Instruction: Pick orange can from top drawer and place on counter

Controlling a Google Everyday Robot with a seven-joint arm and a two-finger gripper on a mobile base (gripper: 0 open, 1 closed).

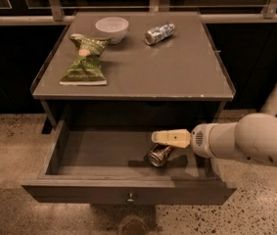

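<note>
Here, the gripper [156,137] is positioned inside the open top drawer [84,190], over the right half of the drawer floor. It is carried on a thick white arm [245,141] that enters from the right edge of the view. Whether the gripper is released or clenched cannot be told. The orange can [158,155] is located directly beneath the gripper tip, on the drawer floor, tilted over with its shiny end turned toward the drawer front. Contact between gripper and can cannot be confirmed. The drawer is pulled well out, and a small round knob [130,197] is fitted at the centre of its front panel. Above the drawer, the counter [177,67] is loaded with three items: a silver can [160,33] laid on its side near the back, a white bowl [111,28] at the back left, and a green snack bag [85,60] just in front of the bowl. The unit is set on a speckled floor [11,141].
</note>
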